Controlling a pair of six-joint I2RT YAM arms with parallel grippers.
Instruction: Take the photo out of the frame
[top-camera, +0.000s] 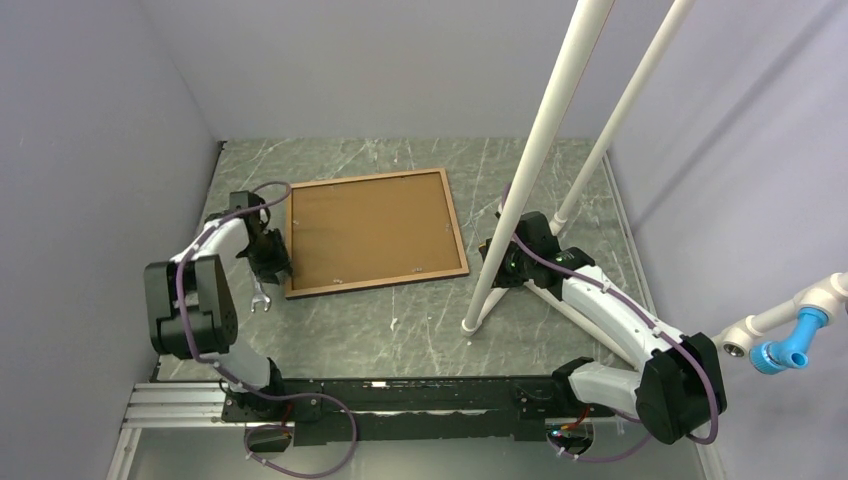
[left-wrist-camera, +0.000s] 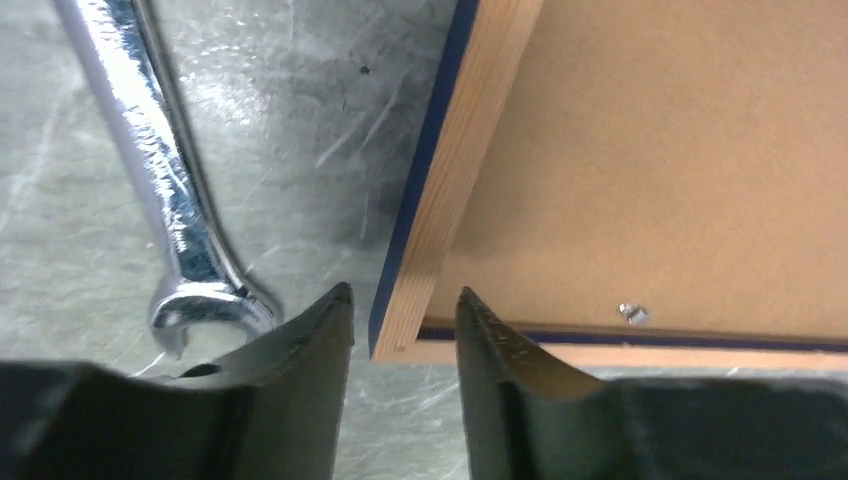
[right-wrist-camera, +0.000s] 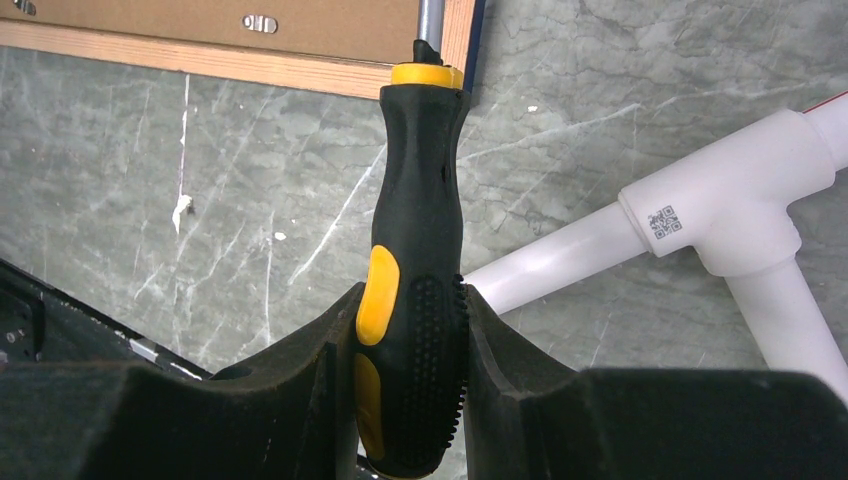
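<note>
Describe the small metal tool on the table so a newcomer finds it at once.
Find the frame lying back-up on the marble table. Just off its near left corner lies a wrench, the only shiny silver, open-ended thing there.

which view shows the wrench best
Left wrist: the wrench lies large and sharp beside a corner of the frame, open end visible. Top external shows only a small glint left of the frame. Right wrist misses it.
</note>
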